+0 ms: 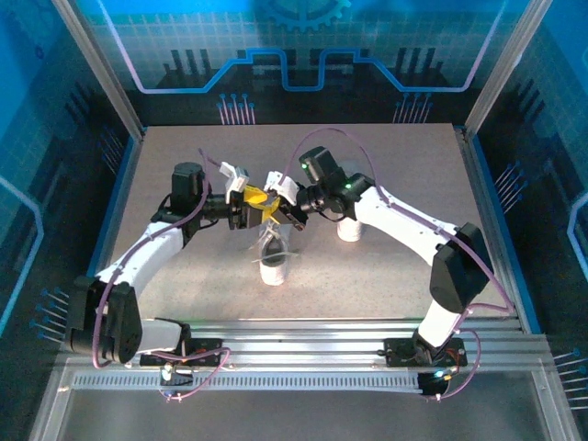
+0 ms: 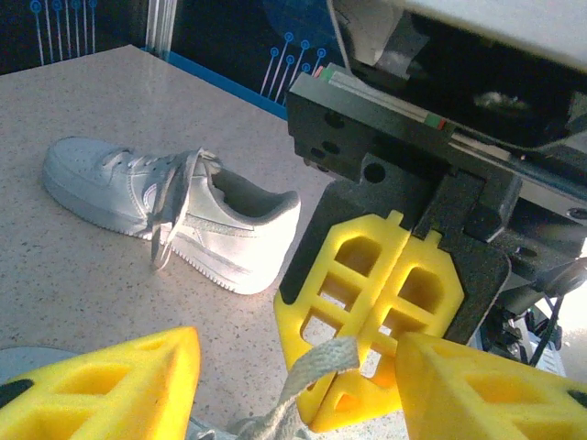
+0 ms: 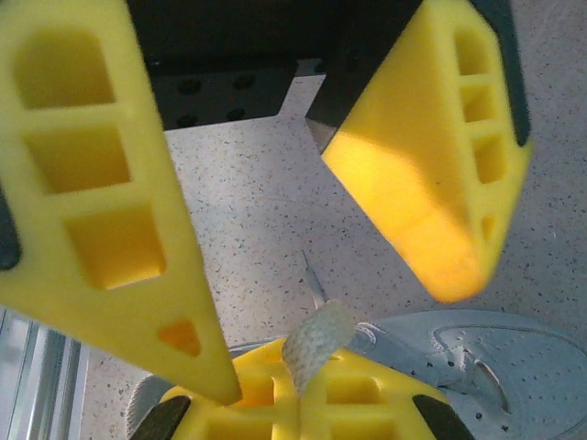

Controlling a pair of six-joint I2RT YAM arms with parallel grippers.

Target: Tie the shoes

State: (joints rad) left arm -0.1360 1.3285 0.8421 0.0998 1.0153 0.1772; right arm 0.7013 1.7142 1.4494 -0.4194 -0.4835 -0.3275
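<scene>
Two white low-top shoes are on the table. One shoe (image 1: 273,260) lies right below the meeting grippers, and its toe (image 3: 477,367) shows under my right gripper. The other shoe (image 1: 349,230) (image 2: 174,211) lies to the right, partly behind the right arm. My right gripper (image 1: 277,208) (image 3: 299,390) (image 2: 367,316) is shut on a pale lace (image 3: 316,344) (image 2: 316,367), whose end pokes up between its yellow fingers. My left gripper (image 1: 246,209) (image 2: 298,367) is open, its fingers (image 3: 101,183) on either side of the right gripper's tip and the lace.
The speckled tabletop (image 1: 395,165) spreads around the shoes. A metal rail (image 1: 303,335) runs along the near edge by the arm bases. Blue enclosure walls (image 1: 303,64) stand at the back and sides.
</scene>
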